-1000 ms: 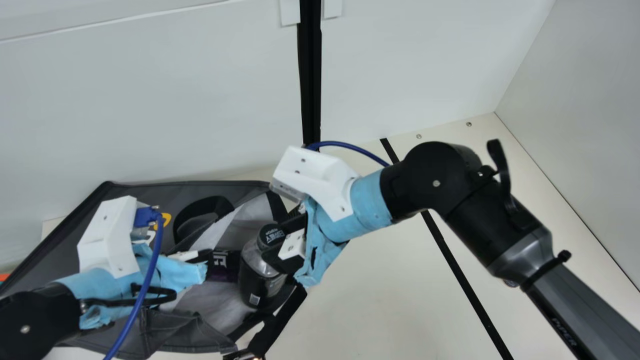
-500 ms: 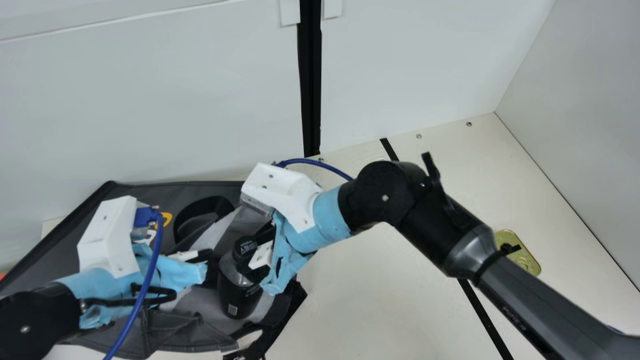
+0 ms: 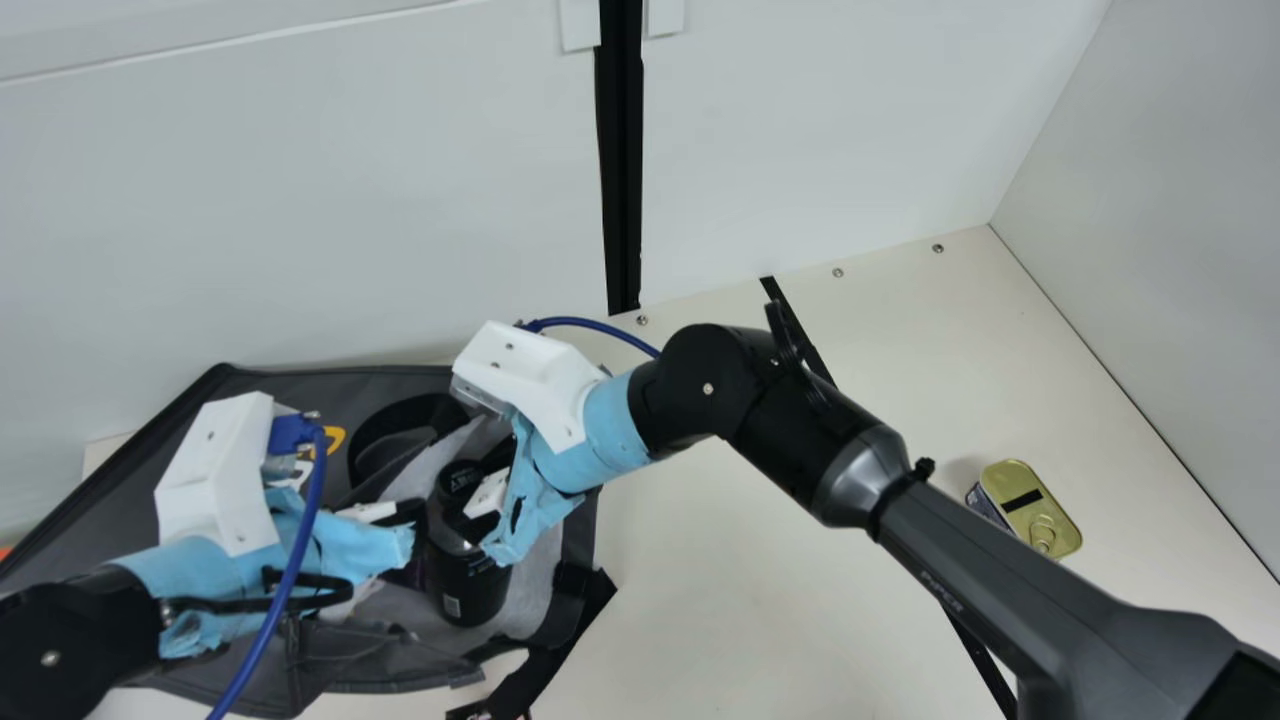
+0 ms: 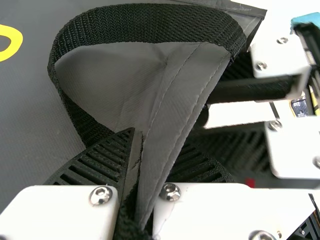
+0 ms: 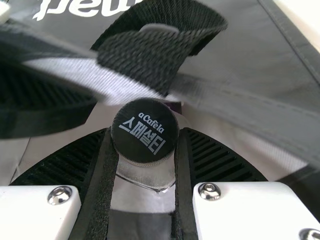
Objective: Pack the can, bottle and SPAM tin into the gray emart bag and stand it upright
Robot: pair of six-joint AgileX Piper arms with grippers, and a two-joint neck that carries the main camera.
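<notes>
"Cream table [image 3: 750,610] below, pale wall [image 3: 350,200] behind. How far has the packing got?"

"Start with the bottle [image 3: 470,585]. It leans within the mouth of the gray bag [image 3: 130,500], and the right gripper [image 5: 146,132] has it pinched just under its black cap [image 5: 145,131]."

"So I'd call that one nearly packed — it needs settling and a release. Is it on the bottom?"

"I can't tell. Close beside it is a dark purple object [image 3: 406,574], probably the can, but too much is hidden to be sure. If so, that part is done."

"And the left gripper [image 4: 145,145]?"

"Pressed together on the bag's edge, at the foot of a black carrying loop [image 4: 150,22]. Holding the mouth for the bottle, I'd guess."

"Farther out?"

"The SPAM tin [image 3: 1010,480] — well apart from the bag, out on the table beyond the right arm [image 3: 790,430], its gold lid facing up. Packing it is left to do."

"Then the standing up?"

"Left as well. The bag slumps with one broad side spread out, so I'd put the whole job past halfway, provided the purple thing is the can."
</notes>
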